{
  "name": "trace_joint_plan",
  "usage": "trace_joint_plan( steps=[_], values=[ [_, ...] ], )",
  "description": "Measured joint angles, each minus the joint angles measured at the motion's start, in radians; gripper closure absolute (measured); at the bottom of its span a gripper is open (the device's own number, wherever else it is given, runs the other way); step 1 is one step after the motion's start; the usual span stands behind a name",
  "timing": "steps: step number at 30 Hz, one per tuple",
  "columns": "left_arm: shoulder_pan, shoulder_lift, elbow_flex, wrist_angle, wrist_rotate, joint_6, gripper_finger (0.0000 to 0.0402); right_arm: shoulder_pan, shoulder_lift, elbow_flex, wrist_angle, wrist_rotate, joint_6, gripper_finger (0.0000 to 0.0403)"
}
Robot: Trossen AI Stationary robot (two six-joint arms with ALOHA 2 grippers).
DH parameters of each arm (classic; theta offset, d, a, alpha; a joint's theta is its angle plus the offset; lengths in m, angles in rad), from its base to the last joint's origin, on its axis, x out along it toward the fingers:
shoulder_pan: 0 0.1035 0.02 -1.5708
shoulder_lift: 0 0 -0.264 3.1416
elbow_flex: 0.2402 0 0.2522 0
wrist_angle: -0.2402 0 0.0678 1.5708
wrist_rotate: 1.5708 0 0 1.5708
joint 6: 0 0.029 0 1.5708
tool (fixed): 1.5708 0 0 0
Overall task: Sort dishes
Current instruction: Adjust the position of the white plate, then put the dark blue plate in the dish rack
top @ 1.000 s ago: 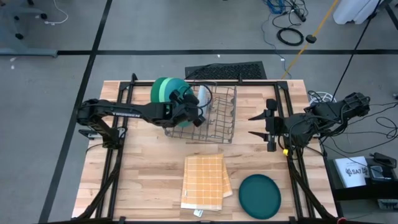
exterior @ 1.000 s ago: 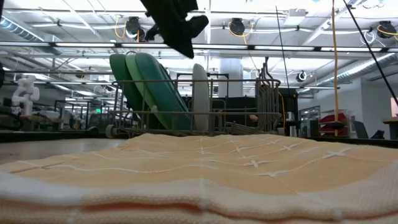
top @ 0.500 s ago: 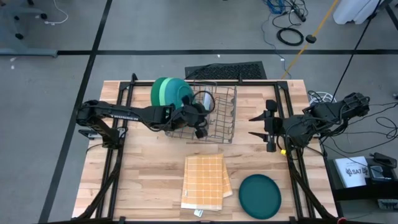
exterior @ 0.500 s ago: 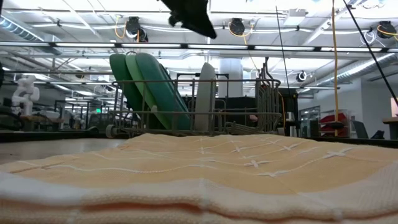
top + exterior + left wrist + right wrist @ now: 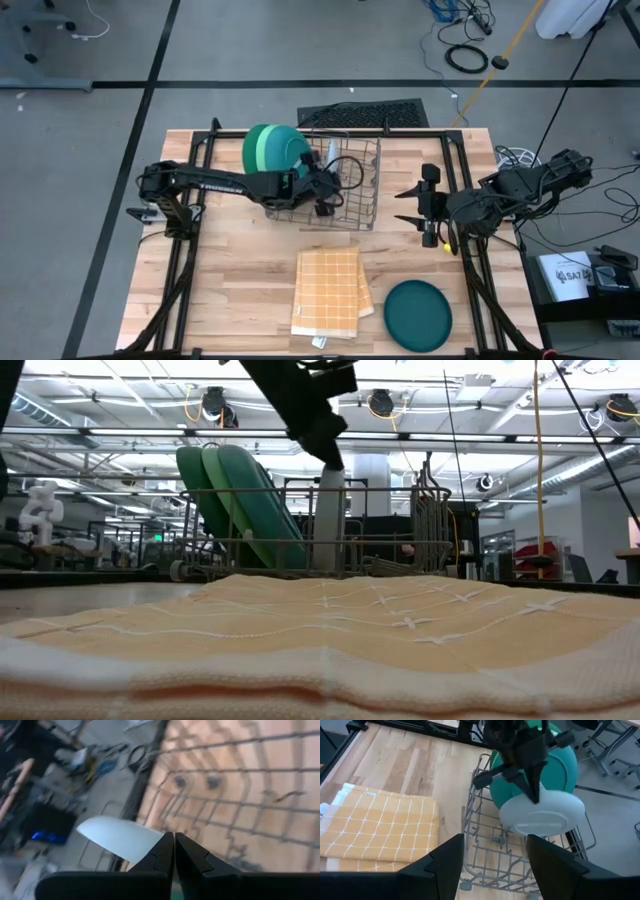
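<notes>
A grey wire rack (image 5: 352, 190) stands at the table's far middle. Three plates, light green (image 5: 196, 490), mid green (image 5: 222, 490) and teal (image 5: 258, 495), lean on edge at its left end. A pale blue-grey plate (image 5: 542, 815) stands on edge in the middle of the rack. My left gripper (image 5: 536, 797) is shut, slanting down onto that plate's upper rim. A dark teal plate (image 5: 418, 313) lies flat on the table at the near right. My right gripper (image 5: 405, 205) hovers open to the right of the rack, holding nothing. My left gripper's shut fingertips (image 5: 165, 845) meet the pale plate's upper rim (image 5: 150, 840), coming from above at a slant from the table's left. Nothing is pinched between the fingers. The plate stands on edge between the rack's wires, nearly upright.
An orange-yellow checked cloth (image 5: 328, 290) lies folded on the table in front of the rack. Black frame rails (image 5: 190, 250) run along the table's left and right sides. Bare wood (image 5: 230, 260) lies at the near left.
My left gripper has moved along the rack toward the table's right, rolled about its own axis and sunk onto the pale plate's top, staying shut. The pale plate has shifted slightly in the rack. My right arm has sunk slightly.
</notes>
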Motion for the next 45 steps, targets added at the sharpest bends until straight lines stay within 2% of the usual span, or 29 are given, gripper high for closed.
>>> trace_joint_plan(
  steps=[7, 13, 16, 19, 22, 24, 28, 36, 39, 45],
  values=[
    [0.027, -0.015, 0.0, -0.203, -0.111, -0.233, 0.0375, 0.0, 0.001, 0.0, 0.0, 0.0, 0.035, 0.0195],
    [0.02, -0.023, 0.024, -0.345, -0.14, -0.384, 0.0375, 0.0, 0.002, 0.0, -0.001, 0.0, 0.039, 0.0195],
    [0.0, -0.023, 0.04, -0.355, -0.144, -0.373, 0.0375, 0.0, 0.003, 0.0, -0.009, -0.021, 0.06, 0.0195],
    [-0.033, -0.023, 0.077, -0.342, -0.143, -0.32, 0.0375, 0.0, 0.008, 0.0, -0.052, -0.101, 0.115, 0.0195],
    [-0.069, -0.024, 0.088, -0.262, -0.131, -0.233, 0.0375, 0.0, 0.027, 0.0, -0.127, -0.176, 0.214, 0.0195],
    [-0.088, -0.024, 0.088, -0.181, -0.073, -0.172, 0.0375, 0.0, 0.049, 0.0, -0.191, -0.229, 0.296, 0.0195],
    [-0.118, -0.024, 0.088, -0.079, 0.015, -0.115, 0.0375, 0.023, 0.121, 0.0, -0.307, -0.353, 0.422, 0.0195],
    [-0.122, -0.024, 0.088, -0.055, 0.015, -0.098, 0.0375, 0.122, 0.317, 0.0, -0.309, -0.546, 0.491, 0.0195],
    [-0.125, -0.024, 0.088, -0.055, 0.016, -0.114, 0.0375, 0.149, 0.393, 0.0, -0.306, -0.578, 0.512, 0.0195],
    [-0.139, -0.024, 0.088, -0.056, 0.015, -0.122, 0.0375, 0.178, 0.538, 0.0, -0.265, -0.577, 0.533, 0.0195]
  ],
)
